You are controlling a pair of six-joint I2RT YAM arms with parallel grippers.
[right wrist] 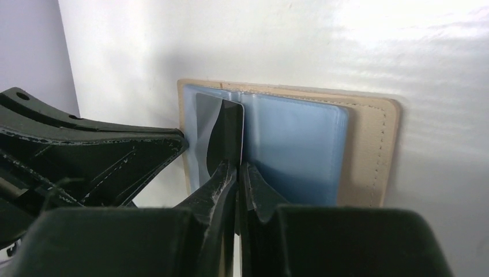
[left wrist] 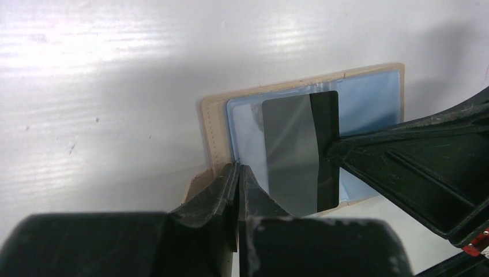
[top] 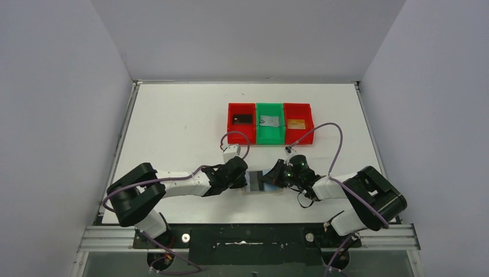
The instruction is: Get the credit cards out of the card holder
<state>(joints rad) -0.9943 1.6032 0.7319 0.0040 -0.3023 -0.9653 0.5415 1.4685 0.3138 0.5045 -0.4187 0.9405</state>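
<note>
The tan card holder (top: 263,182) lies open on the table between both grippers, its pale blue lining (right wrist: 294,144) facing up. A dark grey and black credit card (left wrist: 300,153) sticks partly out of a blue sleeve. My right gripper (right wrist: 237,170) is shut on that card's near edge (right wrist: 228,133). My left gripper (left wrist: 238,173) is shut with its tips on the holder's tan left edge (left wrist: 210,138); whether it pinches the edge does not show. Three more cards lie in bins: a black one (top: 243,118), a silver one (top: 269,120) and a gold one (top: 296,123).
A red bin (top: 230,124), a green bin (top: 259,130) and a second red bin (top: 309,124) stand side by side behind the card holder, mid-table. Purple cables loop over both arms. Grey walls close in the table on three sides.
</note>
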